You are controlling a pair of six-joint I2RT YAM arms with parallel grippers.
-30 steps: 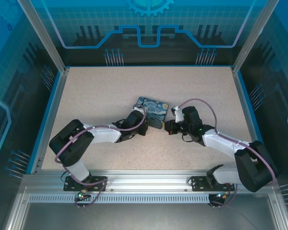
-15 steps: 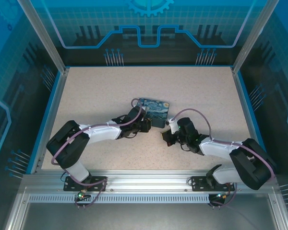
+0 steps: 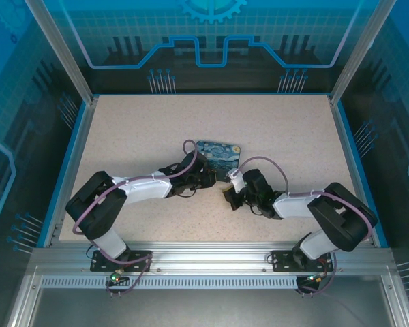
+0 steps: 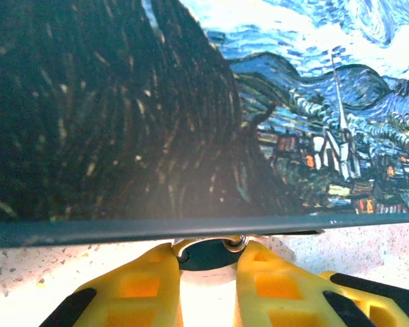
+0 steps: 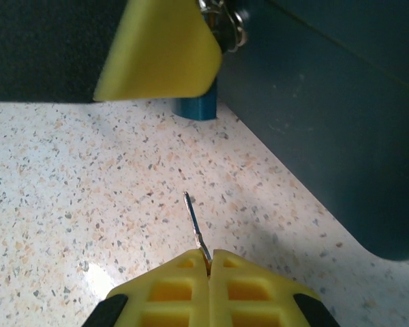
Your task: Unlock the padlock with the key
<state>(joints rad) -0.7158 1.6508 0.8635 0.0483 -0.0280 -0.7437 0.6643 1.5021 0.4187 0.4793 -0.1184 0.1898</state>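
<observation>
The padlock (image 4: 208,289) is a small blue lock, and my left gripper (image 4: 209,253) is shut on its body. Its thin shackle (image 4: 203,244) arches between the yellow fingertips, right against the near edge of the swirl-painted tin (image 4: 273,102). From above, my left gripper (image 3: 208,179) sits at the tin's (image 3: 218,154) front-left corner. My right gripper (image 5: 209,253) is shut on the key (image 5: 193,221), whose thin blade sticks out over the table, aimed toward the left gripper's finger (image 5: 157,51) and the metal of the padlock (image 5: 223,26). The right gripper (image 3: 229,195) hovers just right of the left one.
The tin's dark side wall (image 5: 327,102) runs close along the right of the key. A small blue piece (image 5: 198,107) shows under the left finger. Speckled tabletop (image 3: 157,129) lies open around the tin; blue-rimmed enclosure walls (image 3: 75,136) border it.
My right gripper has moved left and toward the near edge with the key, closing in on the left gripper. The left gripper shifted slightly right along the tin's front.
</observation>
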